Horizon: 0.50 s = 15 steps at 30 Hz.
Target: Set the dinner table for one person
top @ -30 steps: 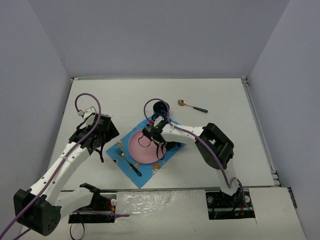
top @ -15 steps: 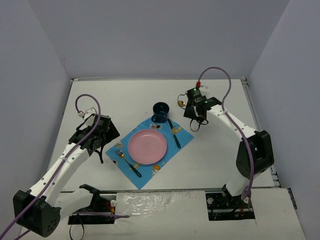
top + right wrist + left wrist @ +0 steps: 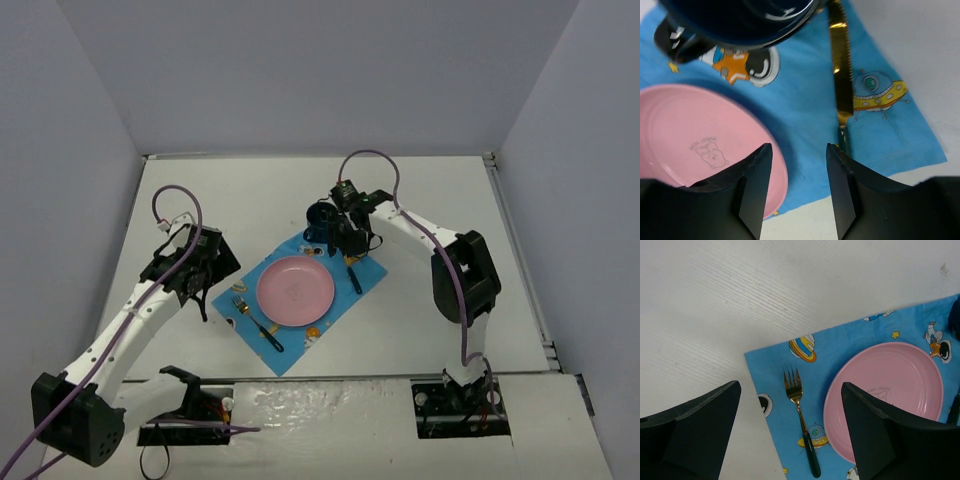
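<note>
Our right gripper [image 3: 346,238] has swung back from the far right of the table [image 3: 250,195] and now hangs over the blue mat [image 3: 295,350], just beside the cup [image 3: 320,218] and knife [image 3: 354,277]. The spoon no longer shows.

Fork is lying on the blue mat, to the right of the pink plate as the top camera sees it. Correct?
Not quite. The fork is on the blue mat, but it lies to the left of the pink plate, not the right. The top view shows this. The knife is what lies to the plate's right.
</note>
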### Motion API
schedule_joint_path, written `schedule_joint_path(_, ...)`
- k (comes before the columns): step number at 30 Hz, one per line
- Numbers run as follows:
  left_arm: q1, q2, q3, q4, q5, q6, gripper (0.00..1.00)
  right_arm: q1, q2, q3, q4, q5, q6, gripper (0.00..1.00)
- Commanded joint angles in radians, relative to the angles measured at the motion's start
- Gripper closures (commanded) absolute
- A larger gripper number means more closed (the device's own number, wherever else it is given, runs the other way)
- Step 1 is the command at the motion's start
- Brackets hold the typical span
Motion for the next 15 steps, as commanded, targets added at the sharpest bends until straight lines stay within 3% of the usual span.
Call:
schedule_joint_path(1, 0.014, 0.011, 0.021, 0.06, 0.024, 0.028, 0.21, 0.082, 0.051, 0.09, -0.251, 0.337, -0.153, 0.58)
schedule_joint_path(11, 0.017, 0.021, 0.034, 0.034, 0.018, 0.055, 0.21, 0.109, 0.052, -0.005, -0.306, 0.513, -0.156, 0.61)
schedule_joint_path(15, 0.017, 0.028, 0.03, 0.047, 0.035, 0.051, 0.21, 0.111, 0.05, -0.021, -0.289, 0.493, -0.164, 0.63)
